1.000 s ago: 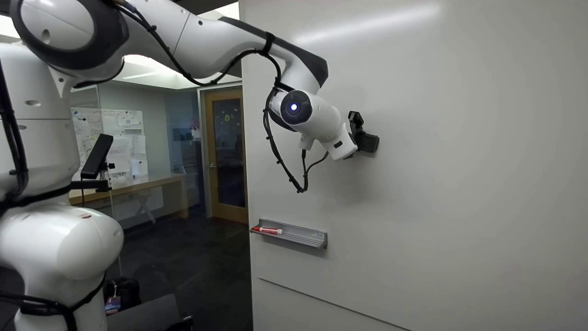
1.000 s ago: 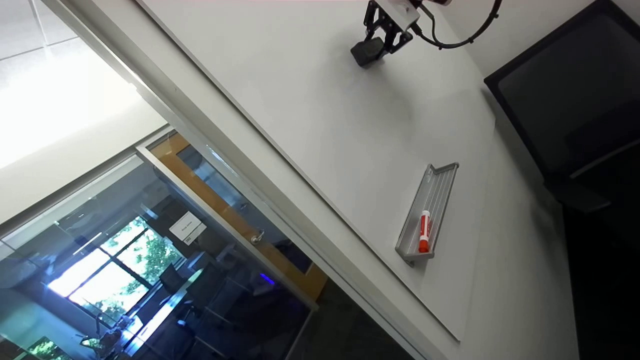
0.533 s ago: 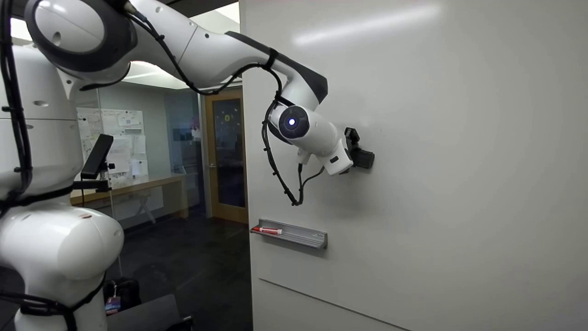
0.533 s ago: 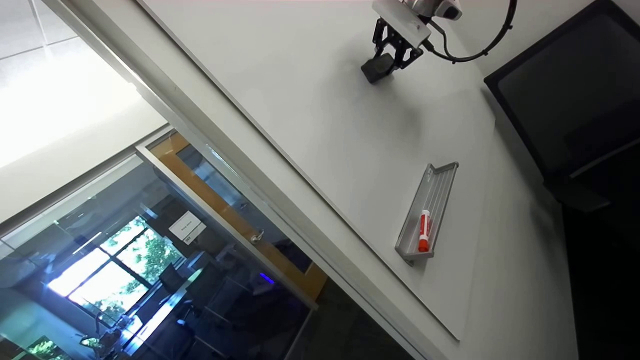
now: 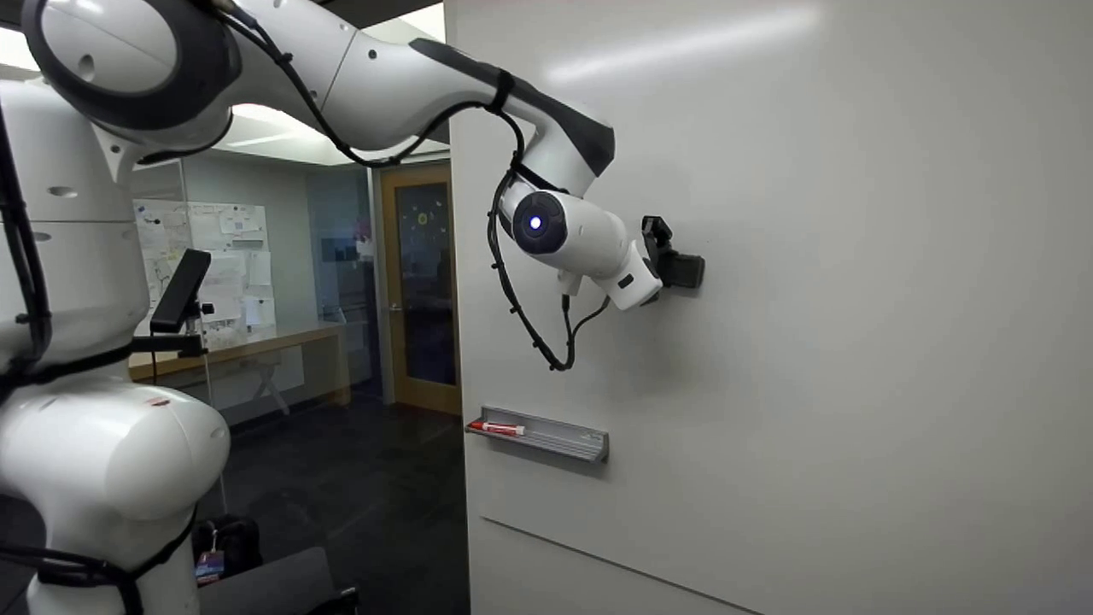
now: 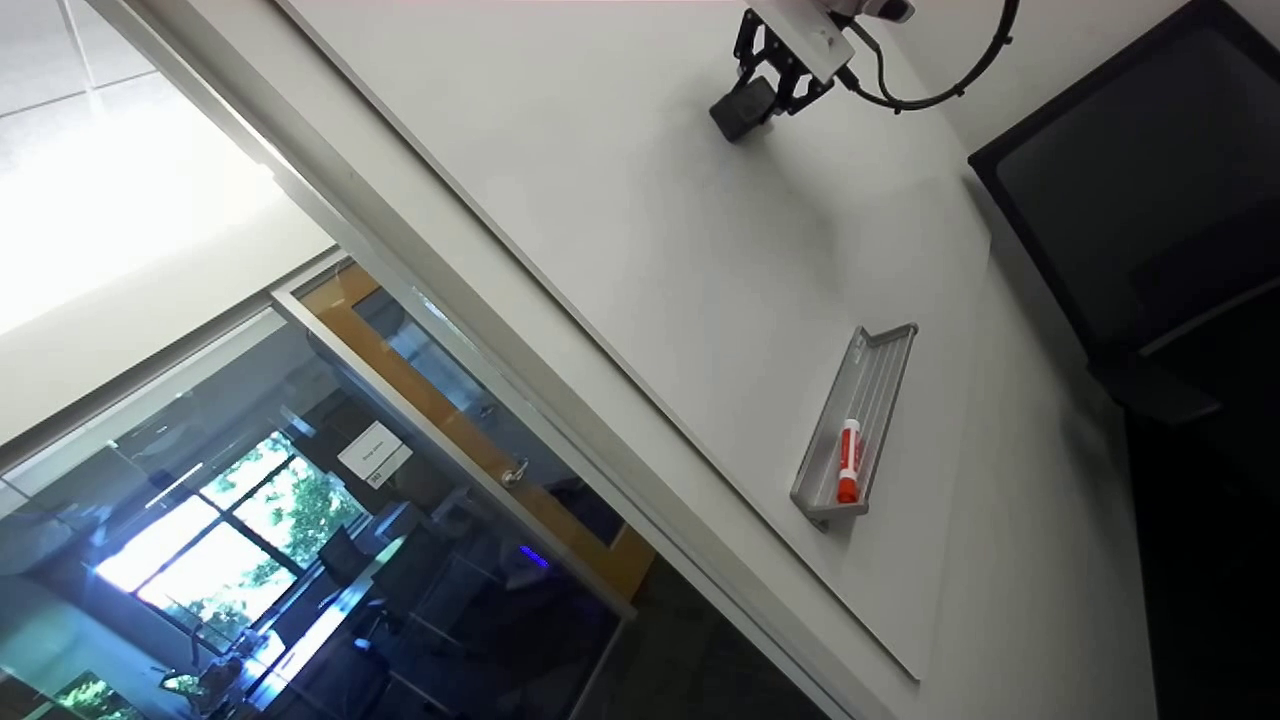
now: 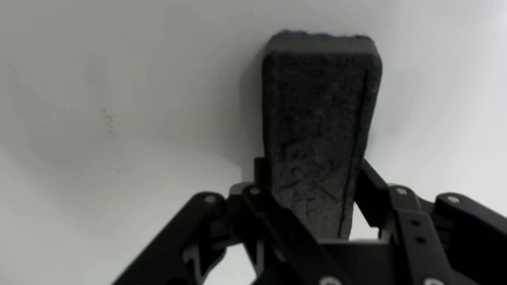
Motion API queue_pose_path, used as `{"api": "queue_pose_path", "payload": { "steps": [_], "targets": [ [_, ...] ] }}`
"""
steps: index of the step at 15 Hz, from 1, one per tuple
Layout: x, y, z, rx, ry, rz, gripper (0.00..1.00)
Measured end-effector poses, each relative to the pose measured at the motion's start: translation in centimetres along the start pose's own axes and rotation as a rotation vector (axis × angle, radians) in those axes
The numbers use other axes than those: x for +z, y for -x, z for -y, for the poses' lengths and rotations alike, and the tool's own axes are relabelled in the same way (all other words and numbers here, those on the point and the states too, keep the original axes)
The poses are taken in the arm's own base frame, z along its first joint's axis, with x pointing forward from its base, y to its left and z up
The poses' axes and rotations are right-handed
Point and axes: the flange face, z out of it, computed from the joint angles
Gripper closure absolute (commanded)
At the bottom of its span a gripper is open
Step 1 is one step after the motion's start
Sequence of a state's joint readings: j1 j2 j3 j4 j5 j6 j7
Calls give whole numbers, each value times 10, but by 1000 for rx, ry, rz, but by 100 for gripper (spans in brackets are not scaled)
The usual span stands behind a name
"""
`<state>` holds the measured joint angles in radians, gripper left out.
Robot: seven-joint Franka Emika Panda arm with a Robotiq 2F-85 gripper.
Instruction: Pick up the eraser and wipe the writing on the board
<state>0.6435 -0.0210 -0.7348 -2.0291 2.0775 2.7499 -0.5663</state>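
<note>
The eraser is a dark rectangular block. My gripper is shut on it in the wrist view, with one finger on each long side and the far half sticking out beyond the fingertips. In both exterior views the eraser is held by the gripper against or very close to the large white board; I cannot tell if it touches. No red writing shows in any view. Faint dark specks lie on the board left of the eraser in the wrist view. The board behind the eraser is hidden.
A grey ledge sticks out from the board below the gripper, with a red marker lying in it; both also show in an exterior view. A dark screen stands nearby. A cable loop hangs under the wrist.
My gripper and the eraser moved down along the board by half a second ago, then back up to about the starting height. The ledge and marker have not moved.
</note>
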Motion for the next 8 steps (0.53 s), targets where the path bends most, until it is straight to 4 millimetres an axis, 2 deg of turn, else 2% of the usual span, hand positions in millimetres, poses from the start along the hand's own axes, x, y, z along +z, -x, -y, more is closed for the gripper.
{"api": "queue_pose_path", "payload": {
  "steps": [4, 6, 8],
  "targets": [
    [-11, 14, 23, -72, 51, 63, 71],
    [-18, 34, 22, -124, 127, 97, 71],
    [-26, 54, 11, -170, 211, 126, 71]
  ]
}}
